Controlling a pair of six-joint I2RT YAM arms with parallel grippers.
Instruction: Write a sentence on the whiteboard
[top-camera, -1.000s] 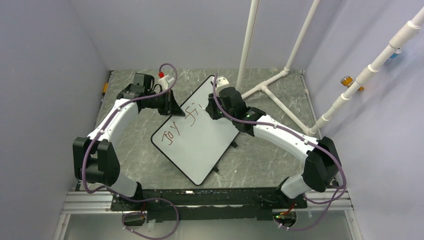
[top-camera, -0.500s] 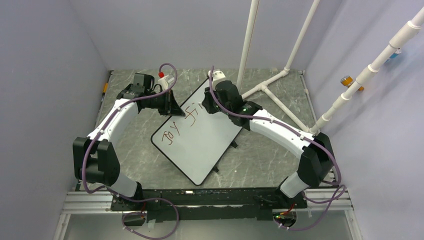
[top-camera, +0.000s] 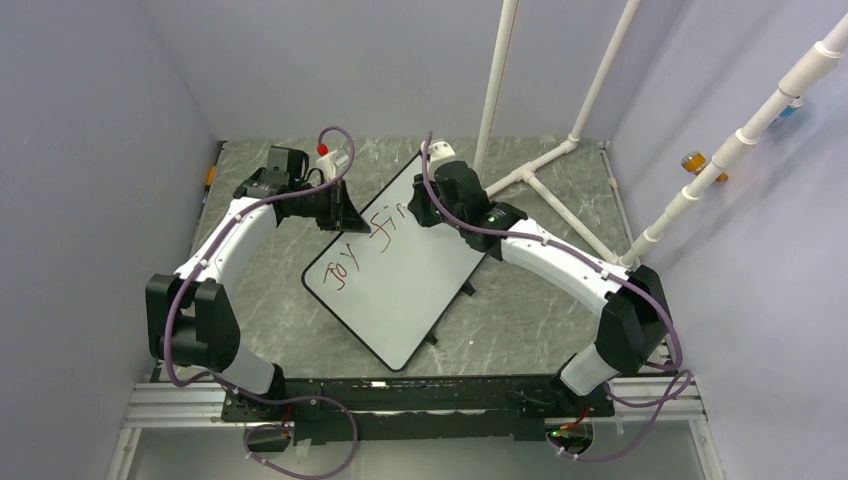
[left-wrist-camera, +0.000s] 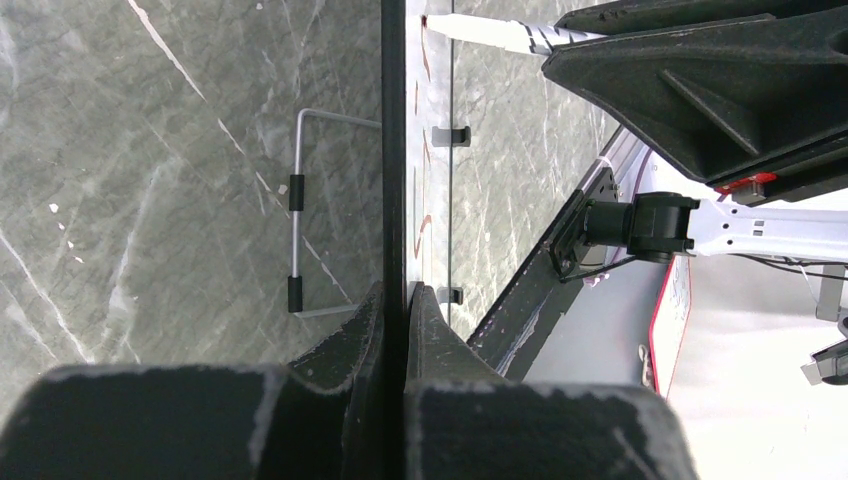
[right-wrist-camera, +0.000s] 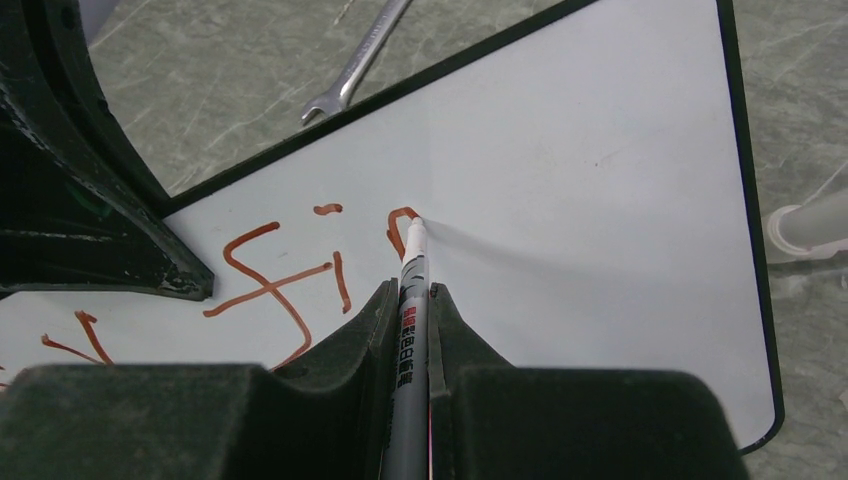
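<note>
The whiteboard (top-camera: 400, 290) lies tilted on the grey table, one corner pointing away. Reddish-brown letters of the sentence (top-camera: 345, 272) read "Joy" and then "fi" with a fresh curved stroke (right-wrist-camera: 398, 225). My left gripper (top-camera: 345, 215) is shut on the board's upper left edge; the edge (left-wrist-camera: 394, 150) runs between its fingers. My right gripper (top-camera: 415, 212) is shut on a white marker (right-wrist-camera: 411, 300), whose tip (right-wrist-camera: 414, 222) touches the board at the newest stroke. The left gripper also shows in the right wrist view (right-wrist-camera: 90, 200).
A metal wrench (right-wrist-camera: 355, 65) lies on the table just beyond the board's far edge. White pipes (top-camera: 560, 150) stand at the back right. A red cable plug sits on the left gripper's camera. The board's wire stand (left-wrist-camera: 300, 220) shows under it.
My right gripper has moved a little up and away along the board, and a new curved stroke has appeared after "fi". The left gripper has stayed put.
</note>
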